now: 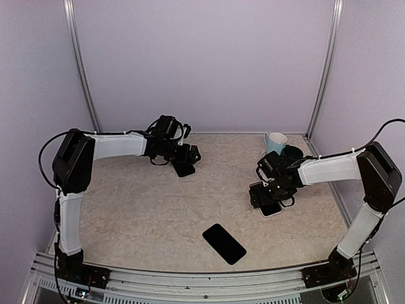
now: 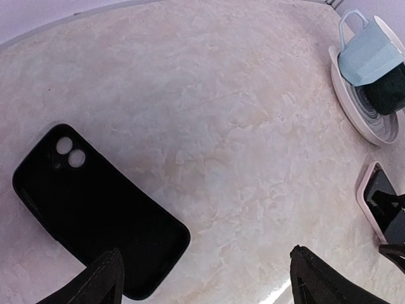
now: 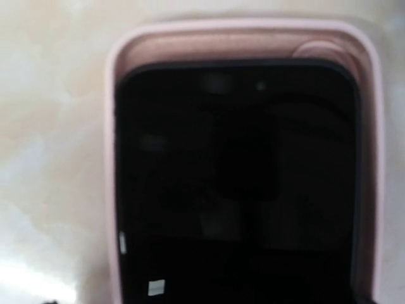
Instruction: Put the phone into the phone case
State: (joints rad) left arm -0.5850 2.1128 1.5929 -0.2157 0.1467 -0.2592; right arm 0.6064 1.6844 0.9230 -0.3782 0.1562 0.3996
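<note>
Glossy phone [image 3: 234, 190], matt pink case [image 3: 221, 44]

We look into a robotics lab test cell: lilac wall panels [image 1: 209, 63] on aluminium posts [image 1: 82, 69] enclose a marbled table [image 1: 158, 209], with a left arm [image 1: 73, 164] and a right arm [image 1: 380, 177] bolted along its front rail [image 1: 209, 278].

Blurry close-up of phone [image 3: 234, 190] in pink case [image 3: 112, 158], bottom end cut off. From above, mostly buried under right gripper [image 1: 271, 204] near desk's [image 1: 158, 209] right edge. Black case [image 2: 95, 215] corner tucked behind a finger [image 2: 95, 282].
</note>
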